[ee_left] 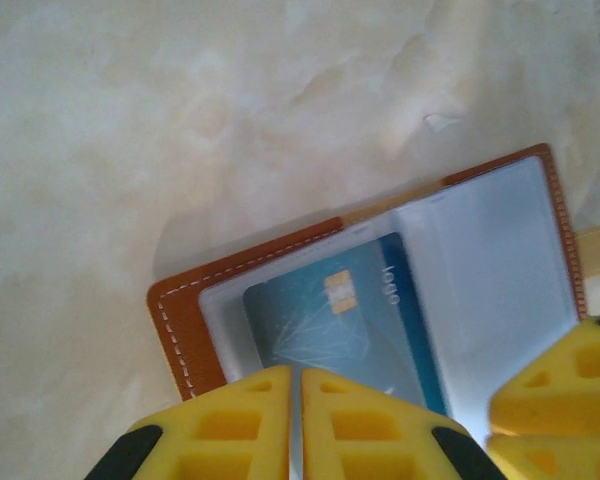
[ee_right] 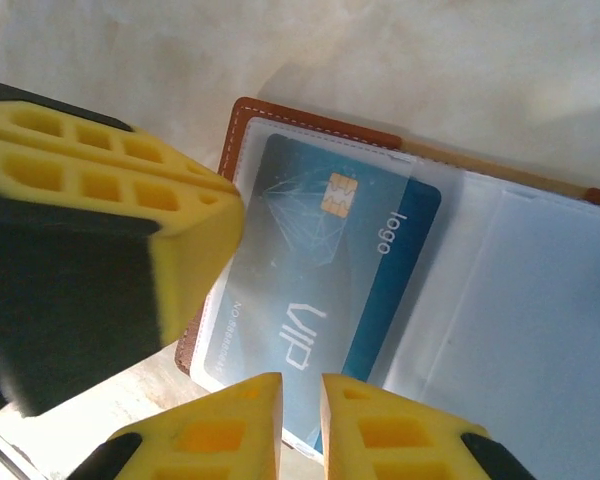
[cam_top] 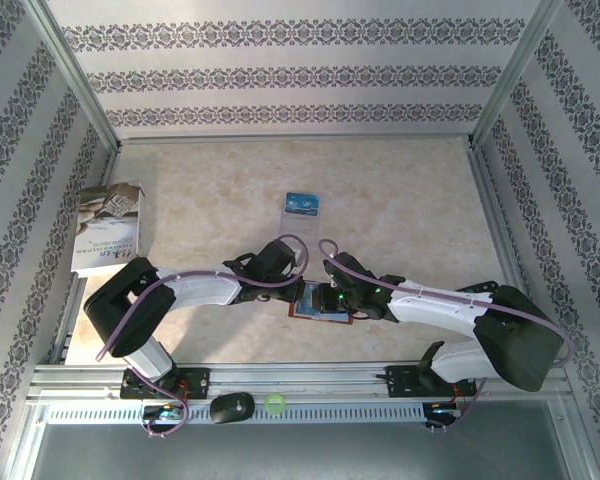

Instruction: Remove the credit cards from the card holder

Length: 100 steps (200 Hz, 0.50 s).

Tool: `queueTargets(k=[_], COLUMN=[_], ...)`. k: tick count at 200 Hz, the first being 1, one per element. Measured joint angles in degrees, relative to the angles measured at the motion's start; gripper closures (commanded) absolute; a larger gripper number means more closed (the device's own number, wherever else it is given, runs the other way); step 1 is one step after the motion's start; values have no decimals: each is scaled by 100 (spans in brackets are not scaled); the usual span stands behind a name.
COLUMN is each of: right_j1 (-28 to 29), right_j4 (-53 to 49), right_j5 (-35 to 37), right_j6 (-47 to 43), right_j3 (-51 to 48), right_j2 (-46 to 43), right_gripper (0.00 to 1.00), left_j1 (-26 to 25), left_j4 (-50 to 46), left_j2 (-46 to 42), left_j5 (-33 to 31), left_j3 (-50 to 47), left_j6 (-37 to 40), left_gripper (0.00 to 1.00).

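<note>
Right gripper [ee_right: 300, 410] narrow over the blue card's [ee_right: 320, 270] lower edge, grip unclear, left gripper [ee_left: 295, 385] shut at the card holder [cam_top: 310, 311] low-centre on the table [cam_top: 400, 200]: risk of the card slipping free, holder dragging along.

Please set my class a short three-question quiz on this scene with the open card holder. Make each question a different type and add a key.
1. True or false: a blue card lies loose on the table, apart from the card holder.
2. The sleeved card inside the holder bears: A) a gold chip B) a photo C) a punched hole.
3. Fill in: the printed booklet lies near the table's ___ edge.
Key: 1 true; 2 A; 3 left.
</note>
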Motion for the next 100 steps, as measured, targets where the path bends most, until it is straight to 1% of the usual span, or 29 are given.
queueTargets(k=[25,74,100], right_j1=[0,-72,-205], right_j4=[90,278,393], right_j5=[-70,-149,-153], right_j6=[59,240,382], right_j3=[-20,-57,-170], right_j2=[61,326,350], right_gripper=[80,79,75], left_j1=[11,17,17], left_j4=[11,221,260], left_j2=[63,-85,-90], left_j5=[-46,-79,-79], left_j3=[-26,-284,-308], left_j6=[-33,-81,-111], left_gripper=[91,91,92])
